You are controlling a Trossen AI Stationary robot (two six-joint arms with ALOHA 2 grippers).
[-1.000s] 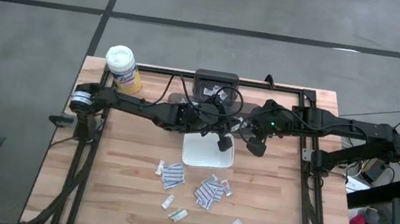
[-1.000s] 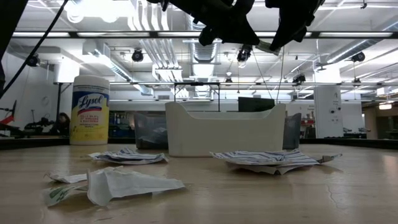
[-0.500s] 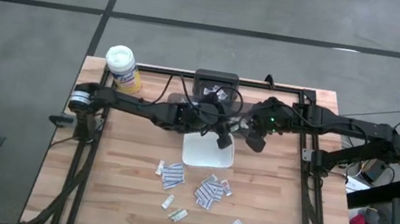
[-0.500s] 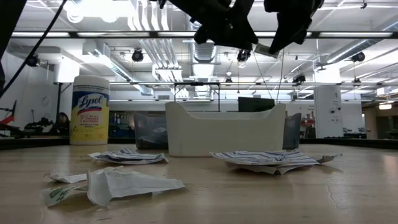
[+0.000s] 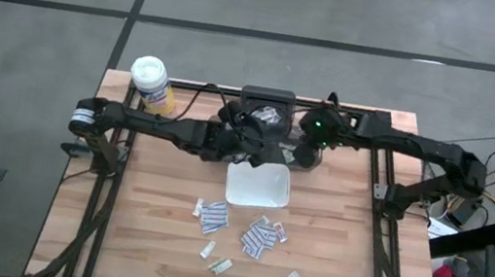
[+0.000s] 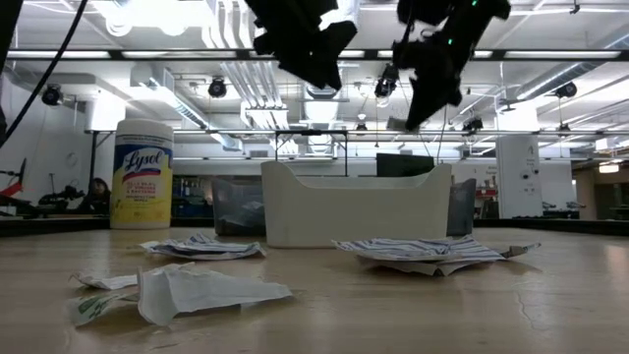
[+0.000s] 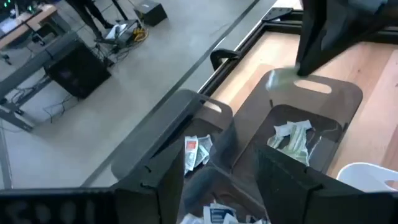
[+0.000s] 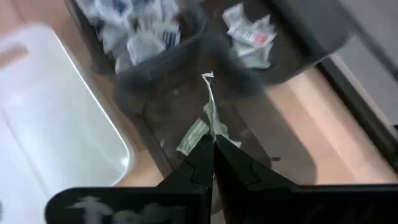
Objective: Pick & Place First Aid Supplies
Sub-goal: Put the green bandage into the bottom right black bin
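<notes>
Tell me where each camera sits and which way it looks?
High view: above the table, looking straight down; both arms meet over the dark bins.
Low view: at tabletop height, looking level past packets and the white tray; arms enter from above.
Left wrist view: on the left arm, looking into the bins; the open left claw shows below.
Right wrist view: on the right arm; the right claw pinches a greenish packet over a bin.
Shared: the white tray shows in all four.

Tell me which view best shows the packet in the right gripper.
Right wrist view: the greenish packet sticks out from the shut right gripper, above a dark bin. Left wrist view shows it only as a blur; high and low views do not resolve it.
</notes>
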